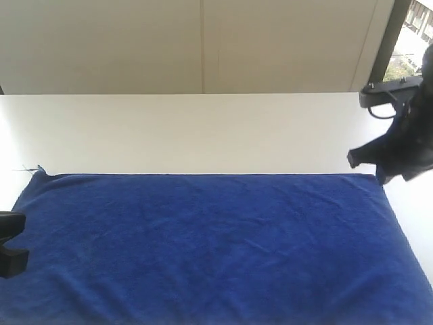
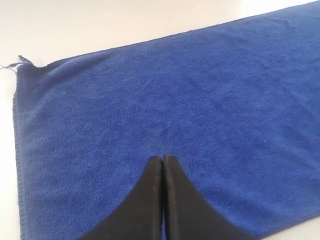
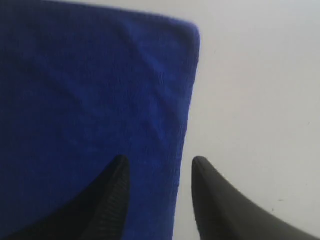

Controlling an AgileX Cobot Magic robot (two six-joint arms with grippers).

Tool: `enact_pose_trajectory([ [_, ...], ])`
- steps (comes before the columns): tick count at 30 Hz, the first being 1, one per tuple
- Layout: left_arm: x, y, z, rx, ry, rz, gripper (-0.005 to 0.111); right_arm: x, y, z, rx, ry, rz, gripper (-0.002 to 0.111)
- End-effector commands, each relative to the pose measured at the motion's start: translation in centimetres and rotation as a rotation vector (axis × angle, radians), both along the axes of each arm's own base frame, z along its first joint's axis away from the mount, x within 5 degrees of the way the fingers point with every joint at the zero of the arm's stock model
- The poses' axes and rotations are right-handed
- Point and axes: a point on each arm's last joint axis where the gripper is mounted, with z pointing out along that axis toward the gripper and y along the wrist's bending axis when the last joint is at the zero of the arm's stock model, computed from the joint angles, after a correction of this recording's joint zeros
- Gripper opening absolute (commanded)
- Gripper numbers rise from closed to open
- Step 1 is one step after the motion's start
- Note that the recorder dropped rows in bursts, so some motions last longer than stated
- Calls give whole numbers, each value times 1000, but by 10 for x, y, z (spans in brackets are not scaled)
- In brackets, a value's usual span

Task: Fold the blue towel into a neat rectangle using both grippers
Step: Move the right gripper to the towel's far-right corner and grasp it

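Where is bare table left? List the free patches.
Free: the wide table strip between the blue towel and the wall; a narrow strip right of the towel. Crowded: the right gripper over the towel's far right corner, the left gripper over its left side.

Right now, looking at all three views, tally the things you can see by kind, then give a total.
Towels: 1, the blue towel
Grippers: 2, the left gripper and the right gripper, both black
Tables: 1, the white table
Total: 4
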Motion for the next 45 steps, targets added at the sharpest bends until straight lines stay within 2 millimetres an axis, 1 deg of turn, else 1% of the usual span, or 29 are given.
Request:
enact_pose_trajectory([
  [1, -9, 4, 16, -62, -133, -4, 0, -23, 0, -25, -1, 26, 33, 41],
  [4, -25, 12, 32, -99, -262, -14, 0, -27, -3, -36, 12, -4, 10, 41],
  [5, -40, 19, 38, -126, -333, -15, 0, -27, -6, -39, 22, -35, -11, 41],
  [6, -47, 22, 41, -143, -371, -14, 0, -27, -8, -39, 29, -41, -28, 41],
  [8, -62, 29, 43, -168, -425, -11, 0, -28, -13, -39, 32, -43, -53, 41],
  [11, -80, 39, 42, -181, -446, -2, 0, -32, -19, -41, 34, -25, -78, 41],
  [14, -92, 45, 39, -206, -447, 17, 0, -36, -24, -49, 39, -18, -95, 41],
  [15, -97, 49, 37, -219, -435, 42, 0, -38, -23, -56, 43, -1, -92, 41],
  [17, -99, 58, 28, -176, -374, 124, 0, -36, -23, -69, 57, 34, -98, 41],
  [19, -100, 70, 19, -18, -296, 195, 0, -34, -22, -81, 67, 55, -101, 41],
  [20, -100, 72, 17, 11, -285, 212, 0, -33, -22, -84, 72, 62, -106, 41],
  [23, -100, 72, 17, 15, -289, 212, 0, -33, -22, -93, 83, 90, -115, 41],
  [28, -100, 72, 17, 15, -289, 212, 0, -33, -22, -97, 83, 98, -108, 40],
  [30, -100, 72, 17, 15, -289, 212, 0, -33, -22, -98, 81, 106, -101, 36],
  [34, -100, 72, 17, 15, -289, 212, 0, -33, -21, -99, 89, 110, -108, 18],
  [37, -100, 72, 17, 15, -289, 212, 0, -33, -21, -99, 95, 111, -116, 8],
  [41, -100, 72, 17, 15, -289, 212, 0, -33, -21, -99, 95, 111, -116, 0],
  [45, -100, 72, 17, 15, -289, 212, 0, -35, -25, -95, 40, 131, -97, 0],
])
